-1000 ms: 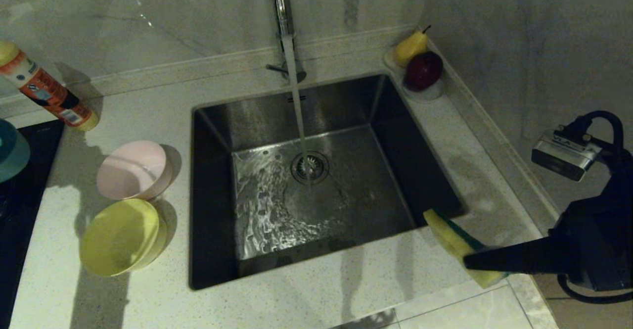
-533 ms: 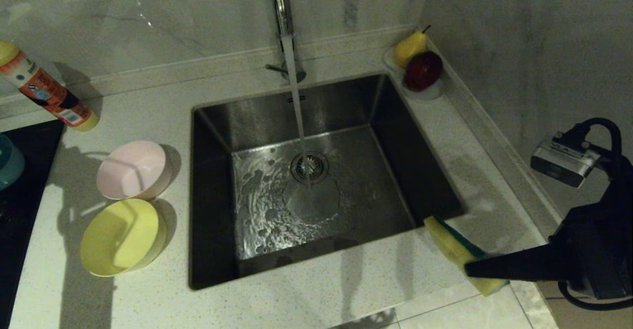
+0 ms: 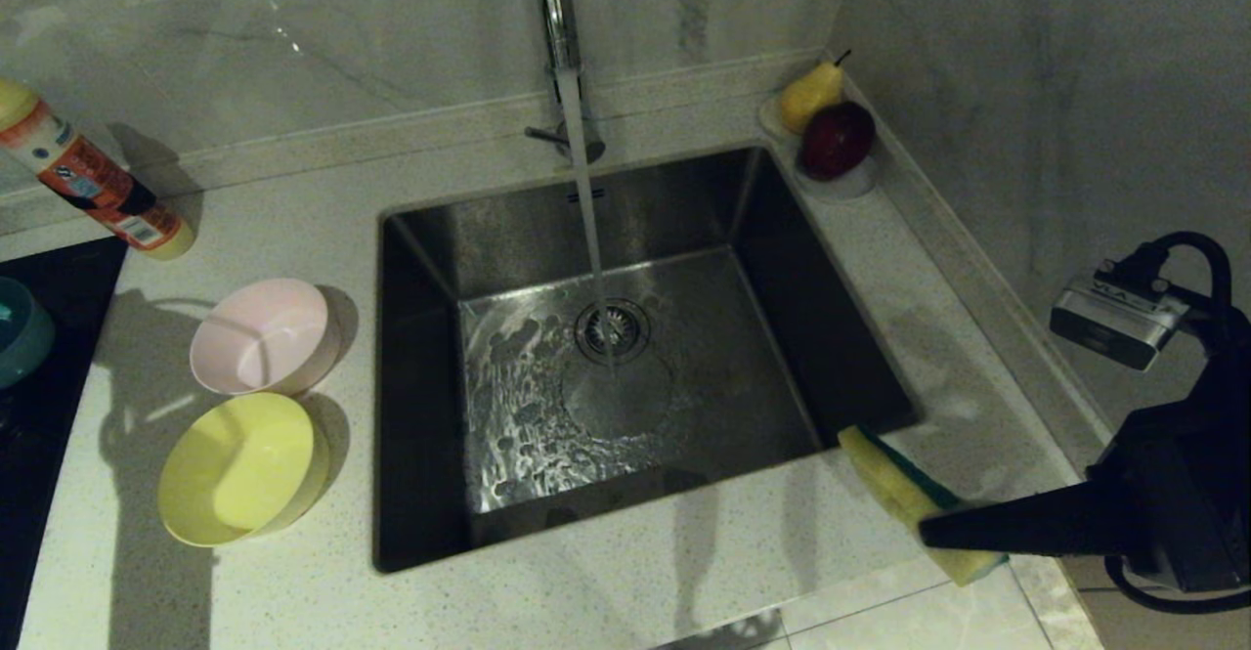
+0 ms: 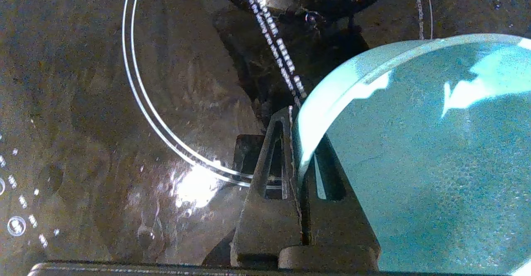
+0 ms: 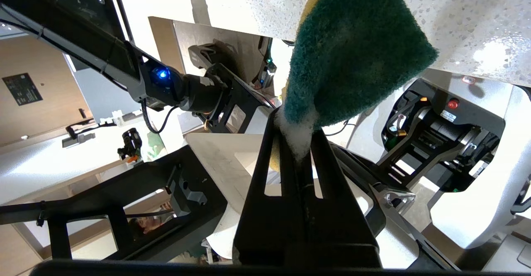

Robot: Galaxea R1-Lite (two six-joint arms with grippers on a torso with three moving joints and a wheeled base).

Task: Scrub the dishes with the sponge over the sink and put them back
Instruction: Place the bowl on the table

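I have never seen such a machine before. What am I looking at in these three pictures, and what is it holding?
This is a two-armed robot at a kitchen counter. One picture comes from a camera on its head, looking down; the other two come from cameras on its wrists, behind each claw.

In the middle is the square steel sink, with water running from the tap. Beside it on the counter stand a pale pink round plastic bowl and a yellow one. An orange-labelled bottle lies further back, and a pear and a dark red apple sit in the corner.

The right claw is shut on a green-and-yellow sponge, near the sink's corner. The left claw grips the rim of a teal blue bowl above a black glass hob.
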